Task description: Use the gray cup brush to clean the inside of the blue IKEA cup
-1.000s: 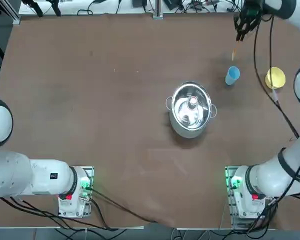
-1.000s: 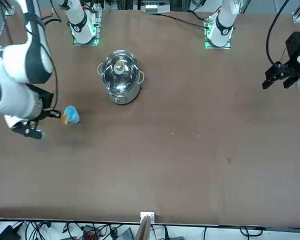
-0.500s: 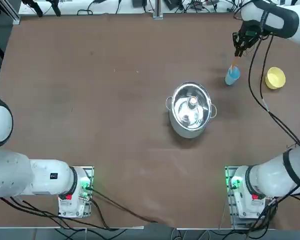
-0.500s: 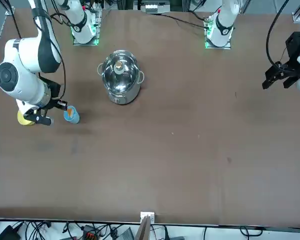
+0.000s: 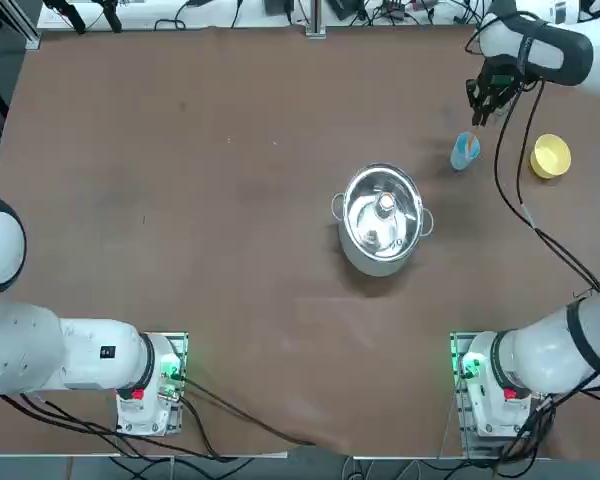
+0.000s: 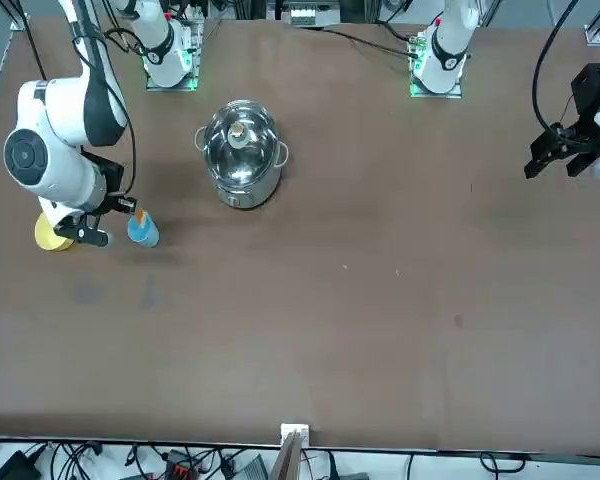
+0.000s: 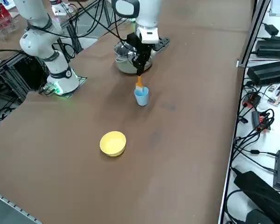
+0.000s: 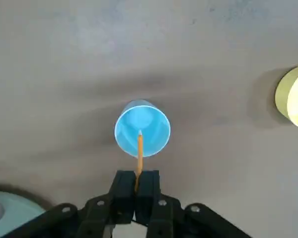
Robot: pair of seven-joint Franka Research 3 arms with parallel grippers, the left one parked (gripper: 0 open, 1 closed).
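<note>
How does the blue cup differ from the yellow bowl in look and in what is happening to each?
The blue cup is light blue, narrow and tall; the yellow bowl is yellow, wider and low. The brush, held in the shut right gripper, hangs directly above the cup's mouth, while the bowl has nothing above it. The cup stands nearer the steel pot than the bowl does. Both stand upright on the brown table.

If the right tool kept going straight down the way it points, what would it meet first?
Most likely the blue IKEA cup: the right tool, shut on the gray cup brush, points at its open mouth. Whether the brush tip is already inside is unclear.
</note>
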